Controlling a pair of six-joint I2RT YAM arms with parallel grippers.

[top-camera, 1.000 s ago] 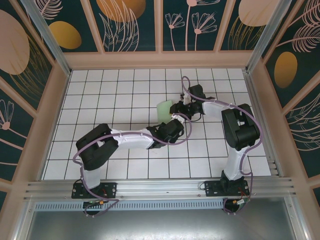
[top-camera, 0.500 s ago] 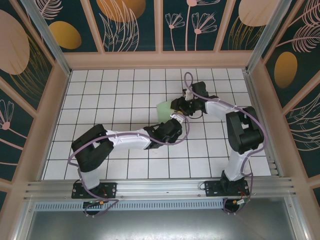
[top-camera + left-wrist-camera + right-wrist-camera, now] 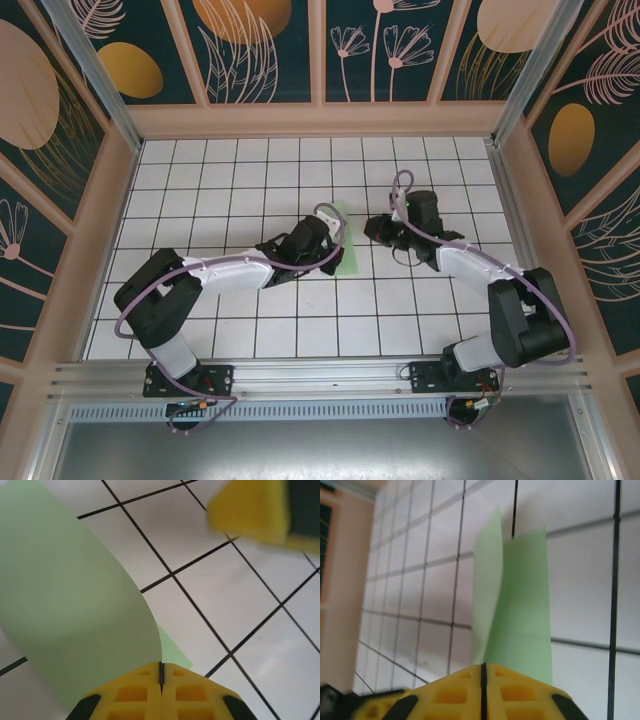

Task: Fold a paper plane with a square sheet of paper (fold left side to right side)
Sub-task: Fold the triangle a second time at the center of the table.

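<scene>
The left gripper (image 3: pixel 161 666) is closed, apparently pinching the raised flap of the square sheet of paper (image 3: pixel 70 600), which lies mid-way across the counter (image 3: pixel 235 605). The right gripper (image 3: pixel 483 668) is closed and empty, near the sheet. Step in hand: left-to-right fold. Next move: lay the flap flat, align the edges, press the crease. No writing is legible.

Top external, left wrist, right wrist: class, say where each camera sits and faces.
Top external: above and behind, looking down at the table; both arms, left gripper, right gripper.
Left wrist: on the left arm, looking past its shut fingers at the curled square sheet of paper.
Right wrist: likewise, past its own shut fingers.
Shared: that sheet.
</scene>
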